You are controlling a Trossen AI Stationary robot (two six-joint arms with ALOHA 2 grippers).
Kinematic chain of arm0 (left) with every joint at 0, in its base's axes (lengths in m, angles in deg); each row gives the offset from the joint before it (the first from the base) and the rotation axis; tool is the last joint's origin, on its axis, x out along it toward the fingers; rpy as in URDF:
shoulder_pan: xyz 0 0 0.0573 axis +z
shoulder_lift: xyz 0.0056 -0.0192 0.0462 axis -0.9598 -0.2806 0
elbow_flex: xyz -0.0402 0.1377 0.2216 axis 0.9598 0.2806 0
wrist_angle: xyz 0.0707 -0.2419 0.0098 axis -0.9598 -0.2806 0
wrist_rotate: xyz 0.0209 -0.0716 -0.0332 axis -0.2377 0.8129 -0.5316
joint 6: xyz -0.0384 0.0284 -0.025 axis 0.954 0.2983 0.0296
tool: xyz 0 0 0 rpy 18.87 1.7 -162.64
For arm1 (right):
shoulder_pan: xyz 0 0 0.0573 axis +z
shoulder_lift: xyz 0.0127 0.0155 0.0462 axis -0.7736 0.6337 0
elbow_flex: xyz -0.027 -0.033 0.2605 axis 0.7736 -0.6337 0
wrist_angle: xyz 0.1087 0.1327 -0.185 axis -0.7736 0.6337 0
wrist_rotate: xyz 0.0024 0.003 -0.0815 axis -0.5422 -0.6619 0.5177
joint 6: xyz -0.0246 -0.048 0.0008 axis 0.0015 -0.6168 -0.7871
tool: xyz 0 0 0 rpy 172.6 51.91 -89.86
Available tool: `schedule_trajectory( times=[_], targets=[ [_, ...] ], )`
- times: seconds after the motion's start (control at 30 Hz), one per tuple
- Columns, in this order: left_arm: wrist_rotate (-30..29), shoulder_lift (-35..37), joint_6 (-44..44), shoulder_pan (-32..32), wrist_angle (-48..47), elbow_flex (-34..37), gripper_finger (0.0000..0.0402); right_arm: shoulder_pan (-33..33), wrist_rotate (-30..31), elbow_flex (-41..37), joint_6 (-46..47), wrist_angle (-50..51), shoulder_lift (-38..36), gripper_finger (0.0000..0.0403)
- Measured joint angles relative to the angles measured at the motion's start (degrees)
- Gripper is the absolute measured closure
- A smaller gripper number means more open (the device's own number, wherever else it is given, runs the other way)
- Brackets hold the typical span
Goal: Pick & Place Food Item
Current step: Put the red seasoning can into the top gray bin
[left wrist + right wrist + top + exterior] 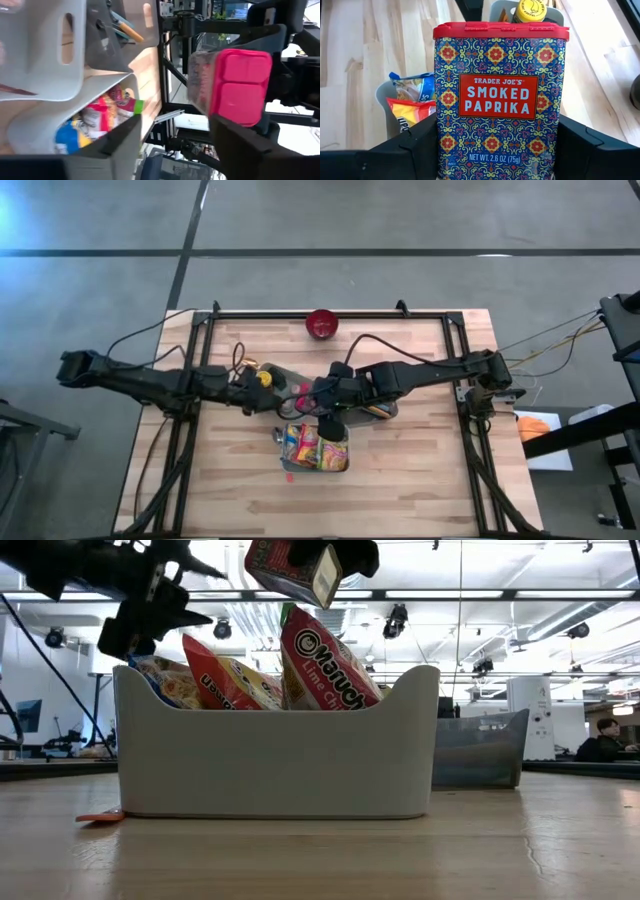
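Gripping the paprika tin (500, 95), the right gripper (495, 145) hung over the snack bin (275, 765); left gripper (170, 145) fingers stood apart beside it.

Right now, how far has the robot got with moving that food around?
Already done, it seems: several snack packets sit in the pale bin. In hand: the right gripper holds a smoked paprika tin between its fingers, raised above the bin. The left gripper is open, facing the tin's red lid. Left to do: the tin has not yet been set down.
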Motion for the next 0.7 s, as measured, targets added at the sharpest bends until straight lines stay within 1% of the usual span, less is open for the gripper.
schedule_trajectory(
  times=[0.13, 0.27, 0.43, 0.7],
  targets=[
    [-0.03, -2.87, -0.58, 0.0, 0.05, -3.43, 0.0107, 0.0, -0.14, 0.0, 0.03, 0.02, 0.0, 0.0129],
    [-0.11, -6.1, -4.27, 0.0, 0.07, -8.01, 0.0069, 0.0, -0.26, 0.0, 0.44, 0.15, 0.0, 0.0129],
    [-0.12, -9.79, -6.88, 0.0, -0.02, -12.76, 0.0055, 0.04, -0.3, -0.02, 0.66, 1.81, 0.0, 0.0129],
    [1.0, -16.33, -4.29, 0.04, -0.62, -16.41, 0.0054, 0.04, -0.3, -0.02, 0.66, 1.32, 0.02, 0.0129]
  ],
)
